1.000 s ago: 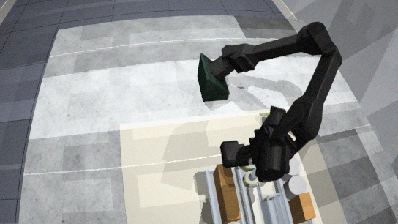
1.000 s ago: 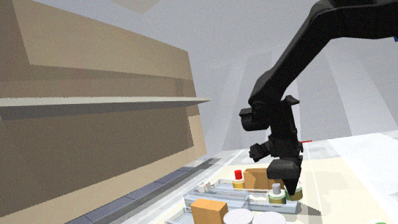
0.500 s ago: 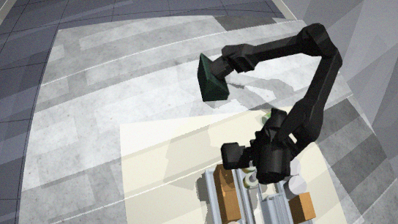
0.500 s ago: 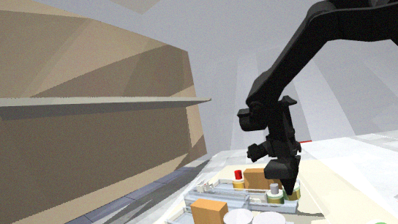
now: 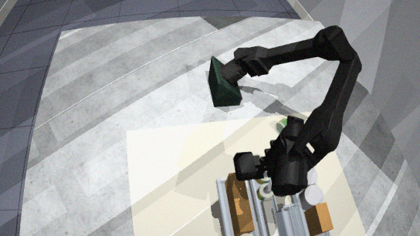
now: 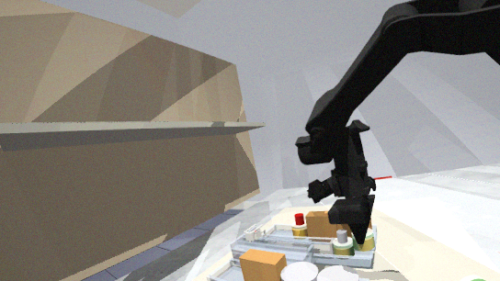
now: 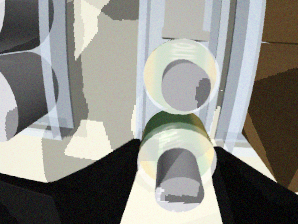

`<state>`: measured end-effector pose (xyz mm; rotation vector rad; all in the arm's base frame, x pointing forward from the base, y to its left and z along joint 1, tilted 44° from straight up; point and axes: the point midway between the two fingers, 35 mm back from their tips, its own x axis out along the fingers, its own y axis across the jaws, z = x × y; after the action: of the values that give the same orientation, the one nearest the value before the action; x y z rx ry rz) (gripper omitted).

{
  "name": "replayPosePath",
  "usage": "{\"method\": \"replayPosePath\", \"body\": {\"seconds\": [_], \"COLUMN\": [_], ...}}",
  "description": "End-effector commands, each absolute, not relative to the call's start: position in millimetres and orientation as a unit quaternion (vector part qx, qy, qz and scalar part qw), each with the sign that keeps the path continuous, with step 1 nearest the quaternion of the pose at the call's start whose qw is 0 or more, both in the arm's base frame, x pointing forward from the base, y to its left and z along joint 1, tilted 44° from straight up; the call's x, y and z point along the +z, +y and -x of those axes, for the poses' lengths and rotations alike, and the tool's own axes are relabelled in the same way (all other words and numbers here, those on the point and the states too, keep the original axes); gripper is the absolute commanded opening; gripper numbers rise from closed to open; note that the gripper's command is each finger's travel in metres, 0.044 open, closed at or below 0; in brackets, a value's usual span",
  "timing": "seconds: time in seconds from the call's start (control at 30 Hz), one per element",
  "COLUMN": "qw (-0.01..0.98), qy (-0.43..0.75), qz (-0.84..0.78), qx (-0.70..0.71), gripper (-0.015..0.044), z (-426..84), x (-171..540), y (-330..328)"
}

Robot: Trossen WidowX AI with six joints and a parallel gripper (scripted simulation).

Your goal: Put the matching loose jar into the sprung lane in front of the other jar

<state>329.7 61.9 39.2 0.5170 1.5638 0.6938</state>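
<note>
My gripper (image 6: pixel 362 236) (image 7: pixel 176 150) is shut on a jar with a grey cap, pale rim and green-yellow body. This held jar (image 6: pixel 366 242) (image 7: pixel 146 159) is upright at the front end of the sprung lane (image 7: pixel 150 30). The matching lane jar (image 5: pixel 265 191) (image 6: pixel 343 248) (image 7: pixel 155 75) stands between the lane walls, directly behind it, with the grey pusher block (image 7: pixel 185 22) behind that. The two jars look touching or nearly so. The low front stop and the held jar's base are hidden, so I cannot tell whether it rests on the lane floor.
An orange-brown box (image 5: pixel 239 204) (image 7: pixel 280 100) fills part of the neighbouring lane. Another orange box (image 5: pixel 318 218) (image 6: pixel 263 265) and white-topped cylinders (image 5: pixel 313 194) (image 6: pixel 299 272) are on the other side. A red-capped jar (image 6: pixel 299 225) stands farther back. A green-topped item (image 5: pixel 282 124) sits near the arm.
</note>
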Motion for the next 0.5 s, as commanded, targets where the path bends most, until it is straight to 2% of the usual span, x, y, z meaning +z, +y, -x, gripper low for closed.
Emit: {"method": "replayPosePath", "body": {"seconds": [0.0,0.47], "qw": [0.639,0.639], "qy": [0.669,0.669], "qz": [-0.224,-0.224], "qx": [0.307,0.307], "gripper": [0.0000,0.0000], "z": [-341.5,-345.6], "x": [44.9,45.8], "y": [61.9,62.1]}}
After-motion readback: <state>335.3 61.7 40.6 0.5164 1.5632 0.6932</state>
